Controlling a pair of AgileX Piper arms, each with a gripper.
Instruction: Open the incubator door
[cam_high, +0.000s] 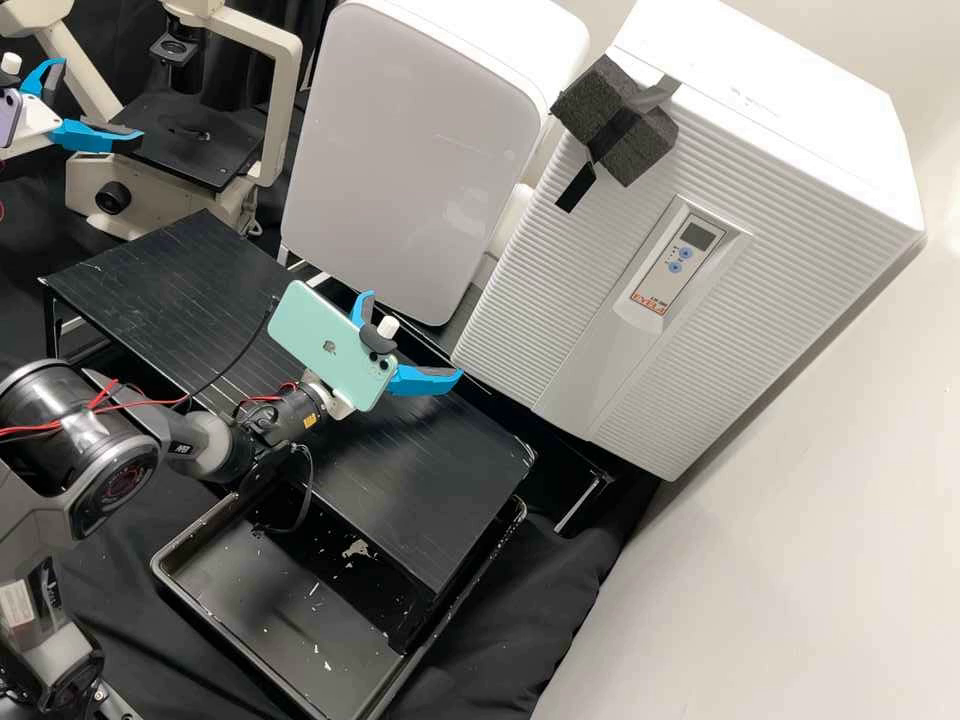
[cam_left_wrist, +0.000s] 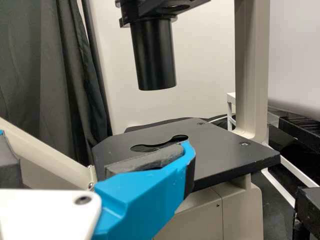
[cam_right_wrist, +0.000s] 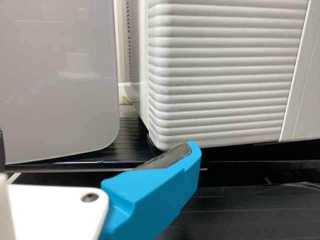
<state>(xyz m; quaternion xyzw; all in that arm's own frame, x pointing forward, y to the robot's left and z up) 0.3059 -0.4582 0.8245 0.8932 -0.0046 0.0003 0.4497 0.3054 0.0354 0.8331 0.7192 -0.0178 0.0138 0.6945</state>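
Note:
The white incubator (cam_high: 600, 300) stands at the back right, its ridged door shut, with a control panel (cam_high: 673, 262). A dark foam block (cam_high: 620, 120) is strapped near its top. In the right wrist view the ridged front (cam_right_wrist: 225, 75) rises beyond the fingers. My right gripper (cam_high: 415, 335) is open over the black bench, to the left of the incubator's lower front and apart from it; its wrist view shows the open gripper (cam_right_wrist: 97, 150) too. My left gripper (cam_high: 103, 98) stands open by the microscope, far from the incubator; the same gripper (cam_left_wrist: 95, 150) has nothing visible between its fingers.
A white box with a smooth grey door (cam_high: 400, 150) stands left of the incubator. The microscope stage (cam_high: 185, 150) is at the back left. A black tray (cam_high: 170, 555) lies below the raised black shelf (cam_high: 450, 490). A pale wall bounds the right side.

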